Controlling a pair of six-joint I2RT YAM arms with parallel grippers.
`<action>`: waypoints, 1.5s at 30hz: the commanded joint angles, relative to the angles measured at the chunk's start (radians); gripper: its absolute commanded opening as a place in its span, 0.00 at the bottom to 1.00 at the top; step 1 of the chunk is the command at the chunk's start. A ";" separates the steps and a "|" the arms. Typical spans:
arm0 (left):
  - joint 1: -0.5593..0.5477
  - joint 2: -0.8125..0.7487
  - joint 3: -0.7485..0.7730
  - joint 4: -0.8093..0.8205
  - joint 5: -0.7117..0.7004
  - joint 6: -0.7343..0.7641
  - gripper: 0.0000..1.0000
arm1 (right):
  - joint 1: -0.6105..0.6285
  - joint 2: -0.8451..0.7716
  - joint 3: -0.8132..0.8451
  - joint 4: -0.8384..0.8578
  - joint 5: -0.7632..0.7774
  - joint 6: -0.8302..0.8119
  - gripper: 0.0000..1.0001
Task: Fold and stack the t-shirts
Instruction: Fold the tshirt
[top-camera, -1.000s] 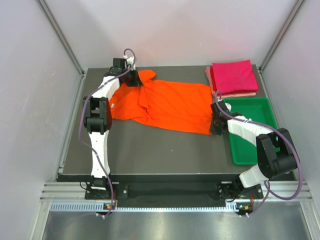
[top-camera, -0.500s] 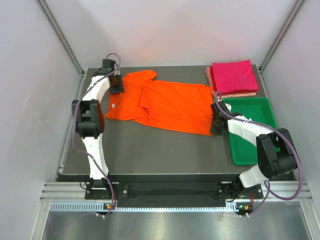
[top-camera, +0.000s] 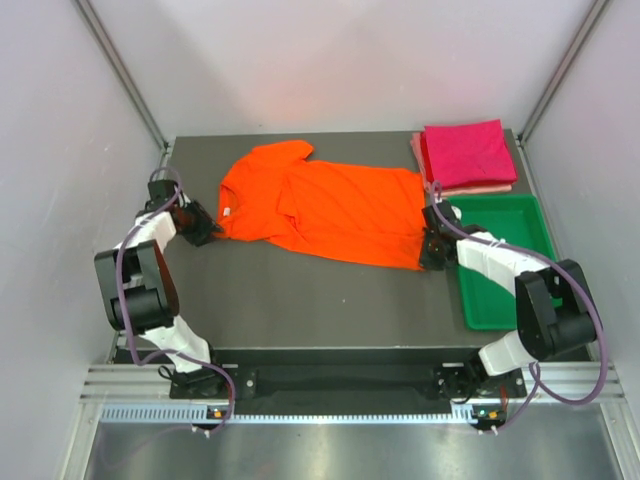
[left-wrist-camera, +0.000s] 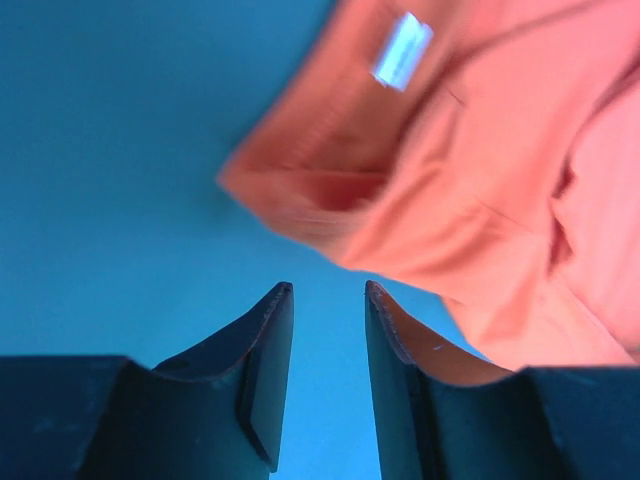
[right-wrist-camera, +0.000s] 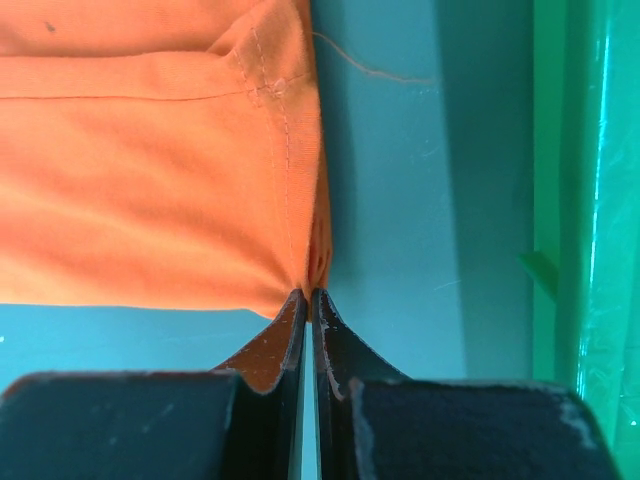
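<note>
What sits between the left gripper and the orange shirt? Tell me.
Only a narrow strip of bare table. The left wrist view shows the left gripper, fingers open, facing the orange t-shirt with nothing else between them.

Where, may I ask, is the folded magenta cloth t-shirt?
Top view: the magenta t-shirt lies far right on the table, atop the pale pink shirt, behind the green plastic tray.

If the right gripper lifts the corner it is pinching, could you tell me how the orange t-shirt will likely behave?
The orange t-shirt would probably drape limply: it lies in soft wrinkles and folds. Held only by the right gripper at one hem corner, it would likely hang and drag, since the open left gripper holds nothing.
</note>
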 joint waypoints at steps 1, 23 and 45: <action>-0.004 0.004 -0.043 0.168 0.131 -0.059 0.41 | 0.006 -0.049 0.021 0.014 -0.010 -0.018 0.00; -0.028 0.189 0.179 0.042 -0.217 0.009 0.00 | 0.006 -0.058 -0.011 0.020 -0.007 -0.030 0.00; -0.062 0.094 0.117 -0.229 -0.541 0.069 0.14 | 0.041 -0.260 -0.226 0.043 -0.055 0.012 0.02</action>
